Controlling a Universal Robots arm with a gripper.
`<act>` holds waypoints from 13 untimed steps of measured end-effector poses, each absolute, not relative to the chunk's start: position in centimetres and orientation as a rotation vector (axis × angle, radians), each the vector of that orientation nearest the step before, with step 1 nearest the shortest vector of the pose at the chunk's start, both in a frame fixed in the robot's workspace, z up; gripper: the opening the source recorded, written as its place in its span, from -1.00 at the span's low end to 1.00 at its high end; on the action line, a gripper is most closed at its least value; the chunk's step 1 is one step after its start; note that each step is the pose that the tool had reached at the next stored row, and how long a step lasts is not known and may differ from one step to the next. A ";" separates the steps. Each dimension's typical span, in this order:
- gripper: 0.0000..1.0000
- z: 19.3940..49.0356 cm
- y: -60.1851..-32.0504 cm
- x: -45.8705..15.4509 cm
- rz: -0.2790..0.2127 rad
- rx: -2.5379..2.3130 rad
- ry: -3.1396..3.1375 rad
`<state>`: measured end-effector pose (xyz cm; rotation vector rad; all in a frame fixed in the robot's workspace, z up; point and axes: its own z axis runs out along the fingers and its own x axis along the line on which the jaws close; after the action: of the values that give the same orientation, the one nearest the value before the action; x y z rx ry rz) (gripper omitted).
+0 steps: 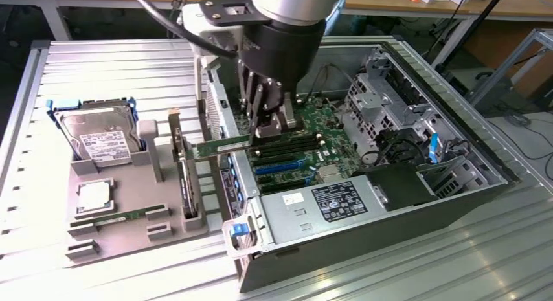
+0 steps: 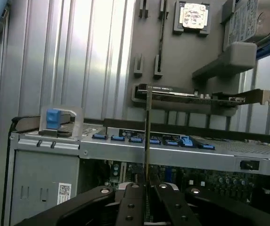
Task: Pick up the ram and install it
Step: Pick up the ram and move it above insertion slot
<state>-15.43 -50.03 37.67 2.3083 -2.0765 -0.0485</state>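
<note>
The black end effector (image 1: 270,133) is pinching the long, thin green ram stick (image 1: 221,147) by one end — light, stiff, likely fragile, it is wanting edge holds clear of its chips.

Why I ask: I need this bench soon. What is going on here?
The robot arm's gripper is shut on a memory stick and holds it on edge in the air over the open computer case, near the motherboard. The stick is not in a slot yet. Beside the case, a grey tray holds another memory stick, a processor and a hard drive.
</note>
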 end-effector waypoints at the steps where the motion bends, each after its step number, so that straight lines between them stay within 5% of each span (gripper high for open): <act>1: -0.72 37.7 -49.8 -15.1 -0.048 2.308 -2.076; 13: -0.72 37.7 -46.0 -8.3 -0.049 2.308 -2.076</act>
<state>-8.35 -46.03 37.67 2.3082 -2.0764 -0.0485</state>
